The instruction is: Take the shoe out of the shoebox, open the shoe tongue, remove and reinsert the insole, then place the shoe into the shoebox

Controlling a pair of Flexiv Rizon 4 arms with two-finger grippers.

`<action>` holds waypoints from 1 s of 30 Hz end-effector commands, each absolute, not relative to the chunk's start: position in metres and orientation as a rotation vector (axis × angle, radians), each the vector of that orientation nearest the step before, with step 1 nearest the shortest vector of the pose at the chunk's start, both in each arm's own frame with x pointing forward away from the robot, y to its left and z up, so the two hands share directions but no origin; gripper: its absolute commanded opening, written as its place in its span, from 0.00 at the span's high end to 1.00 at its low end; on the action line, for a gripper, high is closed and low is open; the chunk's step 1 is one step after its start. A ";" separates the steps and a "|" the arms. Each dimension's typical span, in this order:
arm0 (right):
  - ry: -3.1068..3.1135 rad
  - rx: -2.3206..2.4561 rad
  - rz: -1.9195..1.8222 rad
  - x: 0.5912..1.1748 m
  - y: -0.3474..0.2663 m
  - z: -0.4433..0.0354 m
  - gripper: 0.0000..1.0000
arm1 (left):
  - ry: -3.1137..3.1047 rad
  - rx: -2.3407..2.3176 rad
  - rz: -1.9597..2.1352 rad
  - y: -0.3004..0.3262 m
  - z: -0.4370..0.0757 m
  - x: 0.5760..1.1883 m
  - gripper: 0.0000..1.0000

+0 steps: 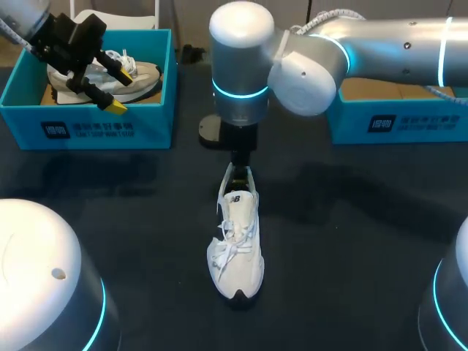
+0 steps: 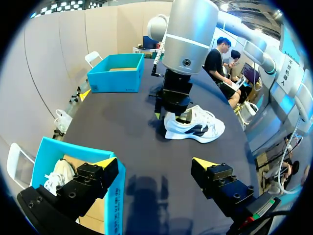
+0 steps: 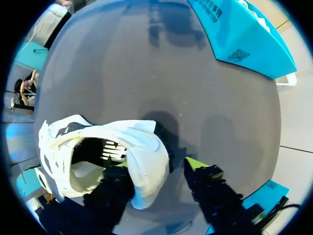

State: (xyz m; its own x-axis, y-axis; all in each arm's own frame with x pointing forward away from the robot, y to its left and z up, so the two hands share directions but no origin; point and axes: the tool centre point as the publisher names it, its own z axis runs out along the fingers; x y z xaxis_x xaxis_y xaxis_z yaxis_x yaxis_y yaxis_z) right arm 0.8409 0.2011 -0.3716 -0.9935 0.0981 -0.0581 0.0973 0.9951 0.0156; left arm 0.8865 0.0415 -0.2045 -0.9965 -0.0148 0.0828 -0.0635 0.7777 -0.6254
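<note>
While the white shoe (image 1: 238,241) rests on its sole in the middle of the dark table (image 1: 351,241), toe toward me and heel away, my right gripper (image 3: 157,165) stands at that heel with its jaws apart. One finger is down inside the collar and the other is outside, seemingly just clear of the heel wall between them. Farther back on my left, my left gripper (image 2: 155,162) hangs with jaws wide over the near edge of a blue shoebox (image 1: 110,128) holding a second shoe (image 1: 142,73); another blue shoebox (image 1: 395,121) sits far right.
</note>
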 end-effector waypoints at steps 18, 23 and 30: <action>3.072 0.194 0.005 0.838 0.215 -0.374 1.00 | -2.892 0.062 1.018 0.042 -0.204 0.887 0.00; 3.054 0.221 0.010 0.840 0.214 -0.368 1.00 | -2.892 0.062 1.018 0.042 -0.204 0.887 0.00; 3.037 0.261 0.032 0.845 0.206 -0.340 1.00 | -2.892 0.062 1.018 0.042 -0.204 0.887 0.00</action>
State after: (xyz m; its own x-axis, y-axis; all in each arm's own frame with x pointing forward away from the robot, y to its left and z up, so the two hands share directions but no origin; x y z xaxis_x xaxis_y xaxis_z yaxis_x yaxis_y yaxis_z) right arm 0.8468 0.2146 -0.3584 -0.9815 0.1690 -0.0899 0.1676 0.9856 0.0228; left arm 0.8865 0.0415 -0.2045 -0.9965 -0.0148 0.0828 -0.0636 0.7777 -0.6254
